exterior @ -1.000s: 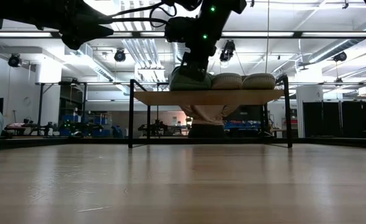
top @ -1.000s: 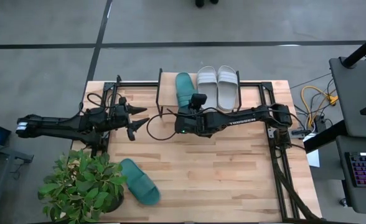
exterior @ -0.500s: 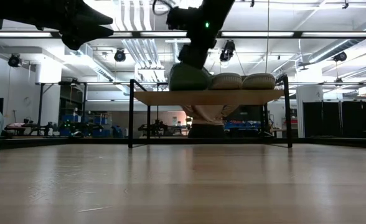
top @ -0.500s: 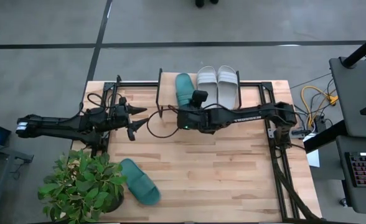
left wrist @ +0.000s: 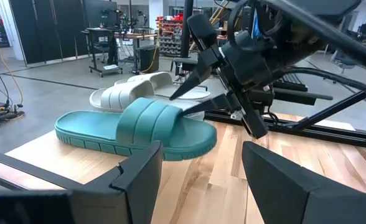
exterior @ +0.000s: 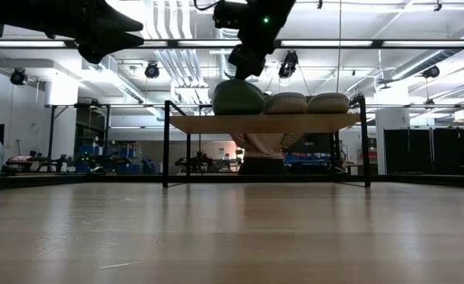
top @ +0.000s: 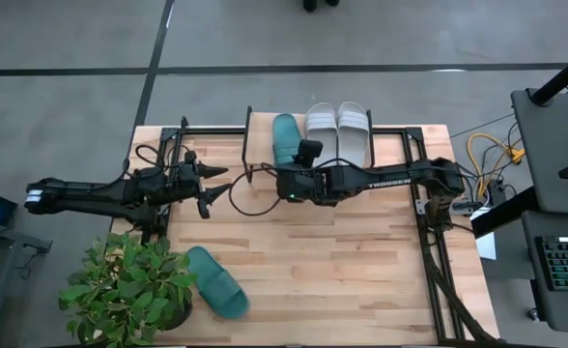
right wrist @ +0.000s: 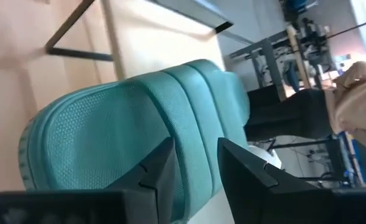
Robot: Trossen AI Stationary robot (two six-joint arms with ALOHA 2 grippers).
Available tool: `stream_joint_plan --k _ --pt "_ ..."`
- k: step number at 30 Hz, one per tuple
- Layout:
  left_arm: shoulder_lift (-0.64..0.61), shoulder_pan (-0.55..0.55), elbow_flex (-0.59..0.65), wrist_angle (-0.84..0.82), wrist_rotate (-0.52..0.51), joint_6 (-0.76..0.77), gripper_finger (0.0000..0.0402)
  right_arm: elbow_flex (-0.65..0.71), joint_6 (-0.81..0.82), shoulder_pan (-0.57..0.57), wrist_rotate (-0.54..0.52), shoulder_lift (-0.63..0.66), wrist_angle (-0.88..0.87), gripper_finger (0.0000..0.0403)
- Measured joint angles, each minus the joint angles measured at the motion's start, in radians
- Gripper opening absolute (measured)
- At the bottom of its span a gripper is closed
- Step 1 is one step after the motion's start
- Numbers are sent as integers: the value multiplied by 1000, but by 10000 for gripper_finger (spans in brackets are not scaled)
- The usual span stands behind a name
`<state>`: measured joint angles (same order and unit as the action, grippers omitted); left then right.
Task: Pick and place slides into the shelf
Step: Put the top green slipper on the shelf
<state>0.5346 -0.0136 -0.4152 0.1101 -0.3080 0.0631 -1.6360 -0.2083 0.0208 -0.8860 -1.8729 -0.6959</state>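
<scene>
One teal slide lies sole-down on the shelf's board, left of the two grey slides that lie side by side. My right gripper is open just above the teal slide's near end, clear of it in the low view. That slide fills the right wrist view beyond the fingers. The second teal slide lies on the table near the front left. My left gripper is open and empty, left of the shelf above the table.
A potted plant stands at the table's front left corner, beside the second teal slide. The shelf's black legs stand at the table's far side. A person is behind the shelf. Bare tabletop lies at centre and right.
My right gripper has gone up from the teal slide on the shelf and now stands clear above it. The slide stays lying on the shelf's board beside the grey pair.
</scene>
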Motion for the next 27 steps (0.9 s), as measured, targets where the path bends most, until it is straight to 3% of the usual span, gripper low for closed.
stream_joint_plan --k 18,27 --pt "0 0 1 0 0 0 207 -26 33 4 65 0 -33 128" --pt "0 0 1 0 0 0 207 -165 -21 -7 245 0 -30 131"
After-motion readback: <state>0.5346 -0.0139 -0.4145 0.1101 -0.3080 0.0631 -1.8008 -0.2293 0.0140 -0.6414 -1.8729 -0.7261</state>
